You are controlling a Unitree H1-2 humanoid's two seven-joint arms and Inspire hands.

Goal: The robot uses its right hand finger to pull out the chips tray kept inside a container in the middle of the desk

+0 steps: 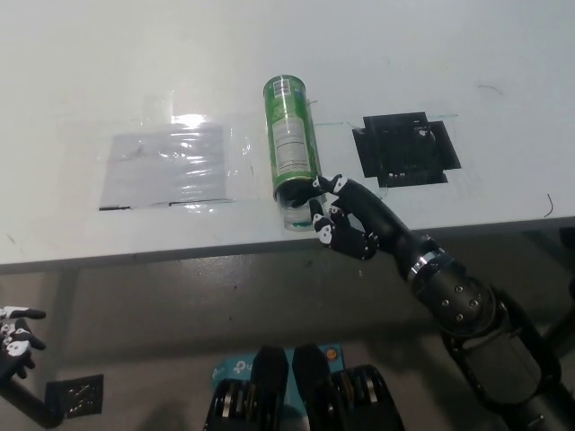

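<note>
Left hand (15, 336) cut by frame edge; right hand (346, 223) hides container (293, 155) mouth, tray unseen.

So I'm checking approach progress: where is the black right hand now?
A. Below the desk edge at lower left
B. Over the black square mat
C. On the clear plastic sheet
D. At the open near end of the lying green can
D: the right hand sits at the clear open end of the green can, near the desk edge.

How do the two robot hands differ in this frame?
The right hand is black and reaches over the desk to the open end of the green can; the left hand is also black and rests low at the picture's lower left, below the desk edge, near nothing. Neither holds anything.
</note>
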